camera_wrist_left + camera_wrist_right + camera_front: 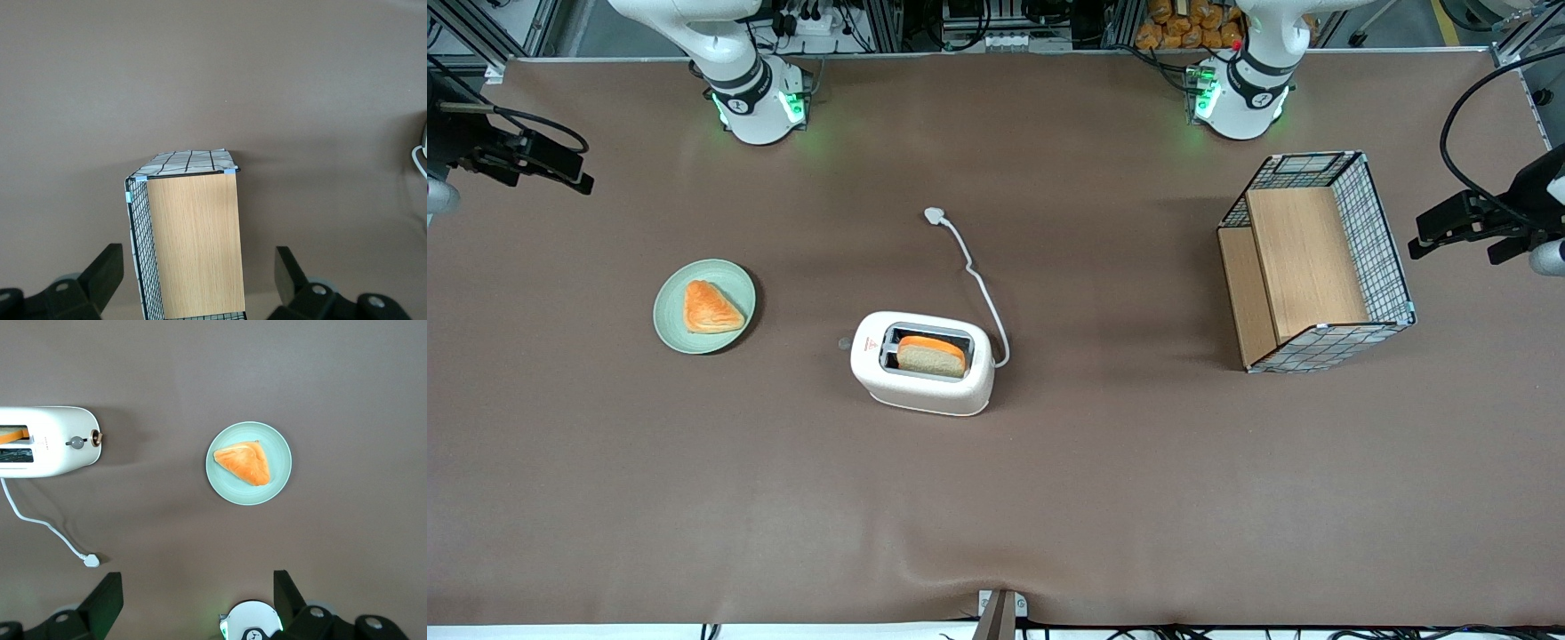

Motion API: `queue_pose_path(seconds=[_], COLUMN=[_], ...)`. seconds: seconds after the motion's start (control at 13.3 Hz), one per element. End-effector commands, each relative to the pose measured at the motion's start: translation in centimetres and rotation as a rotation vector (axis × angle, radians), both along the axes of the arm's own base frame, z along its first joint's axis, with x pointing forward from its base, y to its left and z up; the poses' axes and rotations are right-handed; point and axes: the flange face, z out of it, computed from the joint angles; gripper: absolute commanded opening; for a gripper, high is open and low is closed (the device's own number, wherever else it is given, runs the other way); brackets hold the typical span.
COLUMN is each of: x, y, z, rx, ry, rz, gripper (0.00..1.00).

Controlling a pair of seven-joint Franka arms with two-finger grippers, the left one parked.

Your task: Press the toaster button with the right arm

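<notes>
We are holding our gripper [193, 603] wide open and empty, high above the plate [280, 463], well apart from the toaster [922, 363], so its small toaster button [77, 442] is risking a sideways miss.

Cream-white toaster [922, 363], pale green plate [704, 306], brown table [1049, 489], black gripper [198, 600].

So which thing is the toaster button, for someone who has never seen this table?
Find the cream toaster mid-table with bread in its slot. On its short end facing the green plate sits the toaster button, a tiny grey knob, unlike the white plug on the cord. The gripper hovers open at the working arm's end.
</notes>
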Motion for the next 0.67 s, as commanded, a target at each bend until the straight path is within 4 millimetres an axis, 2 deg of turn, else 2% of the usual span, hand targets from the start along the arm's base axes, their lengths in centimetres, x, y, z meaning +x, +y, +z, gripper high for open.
queue_pose_path(seconds=[0.0, 0.22, 0.38, 0.6], x=[-0.5, -0.4, 0.1, 0.5], y=[-0.1, -0.8, -0.9, -1.4], z=[0.7, 1.0, 2.5, 2.6], rx=[-0.02, -0.018, -0.016, -0.007], ry=[0.0, -0.006, -0.041, -0.032], rz=[-0.007, -0.02, -0.024, -0.034], gripper=[1.0, 1.0, 1.0, 1.0])
